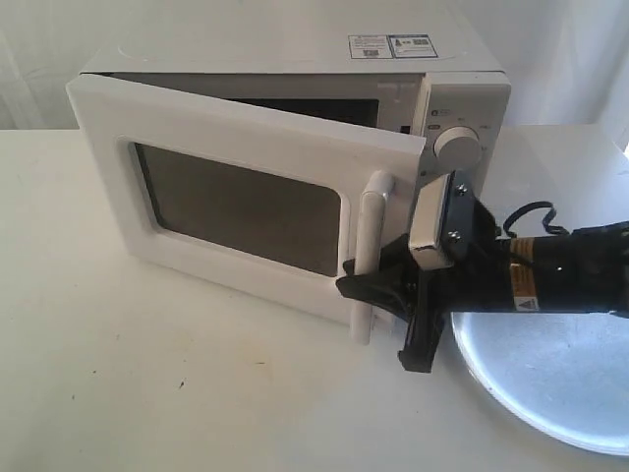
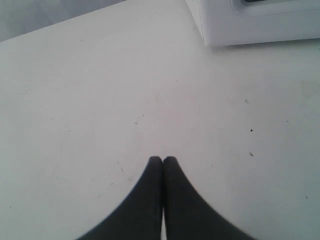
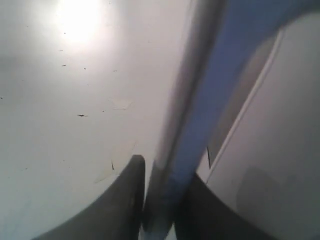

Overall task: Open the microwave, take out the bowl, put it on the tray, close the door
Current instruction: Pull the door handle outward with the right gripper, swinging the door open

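Frame edge crops tray [image 1: 550, 383]; door [image 1: 236, 138] hides microwave [image 1: 295, 57] cavity; sticker [image 1: 390, 44] text too small.

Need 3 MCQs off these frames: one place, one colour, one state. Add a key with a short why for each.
1. Where does the tray lie in the exterior view?
A) upper left
B) centre
C) lower right

2. What colour is the handle?
A) white
B) black
C) red

3. The door is:
A) shut flush
B) ajar
C) swung fully open

Key:
1 C: its shiny rim shows in that corner.
2 A: the bar is white like the frame around it.
3 B: a gap shows along its top edge, and the right gripper has its fingers closed on the handle.
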### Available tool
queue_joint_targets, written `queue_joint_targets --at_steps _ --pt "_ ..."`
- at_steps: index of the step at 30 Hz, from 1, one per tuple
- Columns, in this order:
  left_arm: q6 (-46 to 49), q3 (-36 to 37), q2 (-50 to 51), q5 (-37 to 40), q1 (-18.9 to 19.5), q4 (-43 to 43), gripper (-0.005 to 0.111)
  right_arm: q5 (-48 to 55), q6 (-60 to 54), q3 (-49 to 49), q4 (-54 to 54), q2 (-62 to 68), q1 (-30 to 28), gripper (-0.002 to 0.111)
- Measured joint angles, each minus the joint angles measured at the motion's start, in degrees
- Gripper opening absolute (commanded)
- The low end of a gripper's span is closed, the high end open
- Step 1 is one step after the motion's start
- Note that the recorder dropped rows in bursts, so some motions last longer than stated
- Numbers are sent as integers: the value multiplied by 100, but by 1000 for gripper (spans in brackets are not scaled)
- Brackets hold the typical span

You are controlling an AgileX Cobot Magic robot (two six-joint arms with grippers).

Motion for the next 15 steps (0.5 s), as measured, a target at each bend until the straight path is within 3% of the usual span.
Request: queue_joint_targets --at_steps 2,9,15 --pt "0 0 0 0 0 0 0 -140 123 21 -149 -289 0 42" --pt "0 0 0 0 0 0 0 -106 981 145 -1150 -841 0 41" --pt "0 0 0 0 0 0 0 -640 2312 201 -2073 -1407 13 28"
